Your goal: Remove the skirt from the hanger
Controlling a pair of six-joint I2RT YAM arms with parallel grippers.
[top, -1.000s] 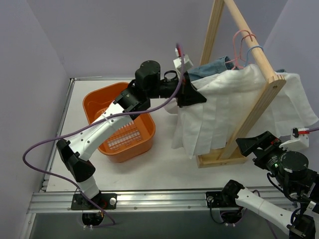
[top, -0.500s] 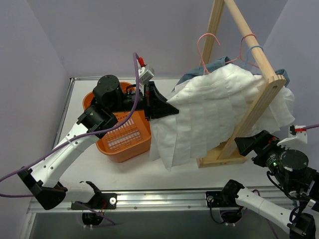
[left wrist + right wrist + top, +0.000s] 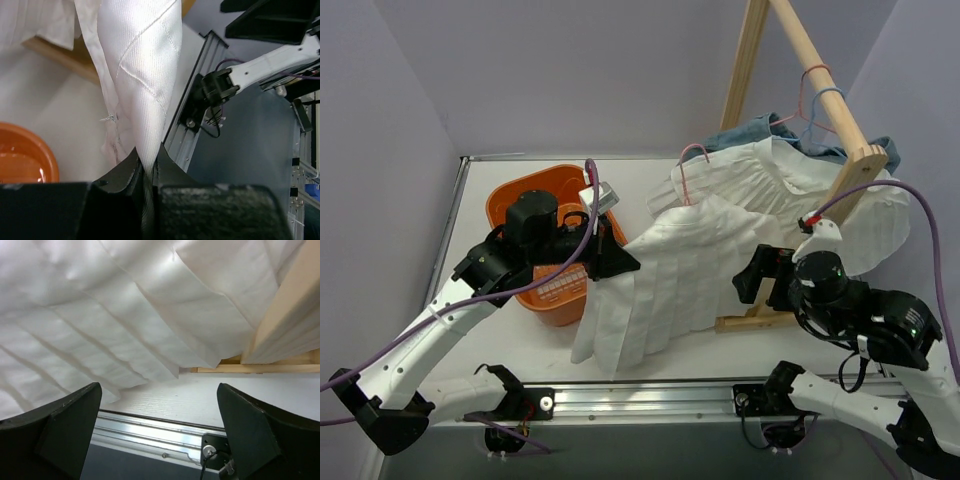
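The white pleated skirt (image 3: 670, 265) is stretched from the wooden rack (image 3: 820, 70) down toward the front left. Its pink hanger (image 3: 691, 156) is off the rail, with the hook sticking up at the skirt's upper left. My left gripper (image 3: 620, 263) is shut on the skirt's left edge beside the basket. In the left wrist view the fabric (image 3: 142, 70) runs down into the closed left gripper (image 3: 148, 167). My right gripper (image 3: 760, 276) stands open just right of the skirt's lower part. In the right wrist view the pleats (image 3: 125, 310) hang above the open right gripper (image 3: 159, 390), which holds nothing.
An orange basket (image 3: 525, 200) sits at the left, behind my left arm. A denim garment (image 3: 750, 135) and pink and blue hangers (image 3: 812, 100) stay on the rail. The rack's post (image 3: 295, 315) and base (image 3: 745, 322) stand close to my right gripper.
My left gripper pulled the skirt left and toward the front, and the pink hanger came off the rail. The right arm swung left to the skirt's lower edge.
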